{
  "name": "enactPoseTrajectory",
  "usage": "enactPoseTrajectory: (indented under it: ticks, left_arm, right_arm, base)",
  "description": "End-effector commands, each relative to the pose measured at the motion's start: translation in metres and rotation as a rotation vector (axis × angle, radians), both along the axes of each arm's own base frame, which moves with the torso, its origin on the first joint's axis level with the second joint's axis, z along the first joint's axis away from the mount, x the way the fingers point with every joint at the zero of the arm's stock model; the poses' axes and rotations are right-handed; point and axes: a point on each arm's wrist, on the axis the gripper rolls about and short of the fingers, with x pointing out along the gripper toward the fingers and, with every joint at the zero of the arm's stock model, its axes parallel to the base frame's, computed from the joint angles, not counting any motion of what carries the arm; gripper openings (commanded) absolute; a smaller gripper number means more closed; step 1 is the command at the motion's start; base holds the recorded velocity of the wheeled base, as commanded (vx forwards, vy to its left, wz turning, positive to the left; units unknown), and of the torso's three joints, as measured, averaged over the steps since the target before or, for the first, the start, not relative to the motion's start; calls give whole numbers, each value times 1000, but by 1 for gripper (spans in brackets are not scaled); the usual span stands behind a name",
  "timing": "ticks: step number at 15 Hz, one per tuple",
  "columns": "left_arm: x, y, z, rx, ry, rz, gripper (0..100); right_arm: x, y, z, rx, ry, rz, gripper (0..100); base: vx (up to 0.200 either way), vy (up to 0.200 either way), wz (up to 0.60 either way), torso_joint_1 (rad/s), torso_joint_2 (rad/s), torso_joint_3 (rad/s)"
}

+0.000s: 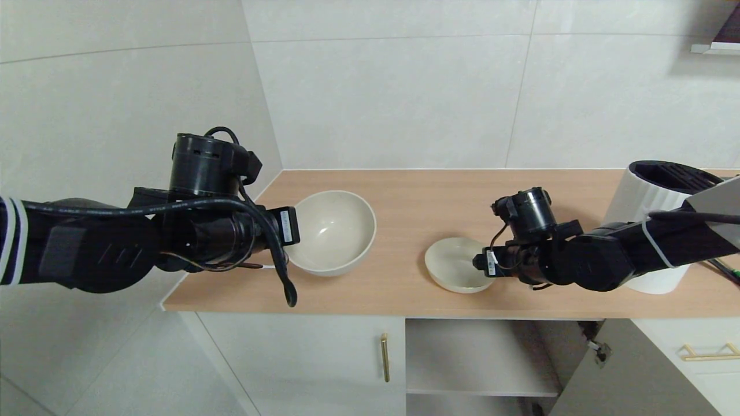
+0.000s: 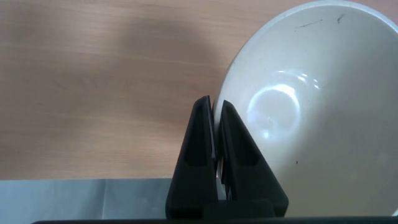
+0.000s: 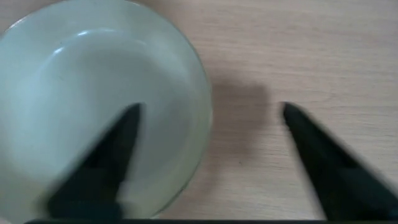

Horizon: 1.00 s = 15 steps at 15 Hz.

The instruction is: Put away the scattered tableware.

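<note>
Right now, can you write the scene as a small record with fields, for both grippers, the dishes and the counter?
left gripper: shut on the rim of the large bowl
large bowl: cream, tilted, at the left end of the counter
right gripper: open, one finger over the small dish, the other outside its rim
small dish: shallow, flat, mid-counter
white container: right end of counter

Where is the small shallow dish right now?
In the head view, the small dish sits on the counter right of centre, between the large bowl and the white container. The open right claw straddles its rim.
</note>
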Motion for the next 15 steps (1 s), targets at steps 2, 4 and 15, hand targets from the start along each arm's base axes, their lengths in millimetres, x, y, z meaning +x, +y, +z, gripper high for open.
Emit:
enactPoseTrajectory:
  ticks: [2,4,15]
  left_arm:
    - [-1,0,1,-1,-2,0,0]
    - [-1,0,1,-2,-4,0,0]
    - [-26,8,5,66,-27,41,0]
  right_arm:
    - [2,3,-5,48,27,23,0]
    - [3,2,-5,58,31,32,0]
    - [-101,-3,85,124,-76,168,0]
  base:
    - [0,0,0,0,0,0]
    - [0,0,0,0,0,0]
    - [0,0,0,0,0,0]
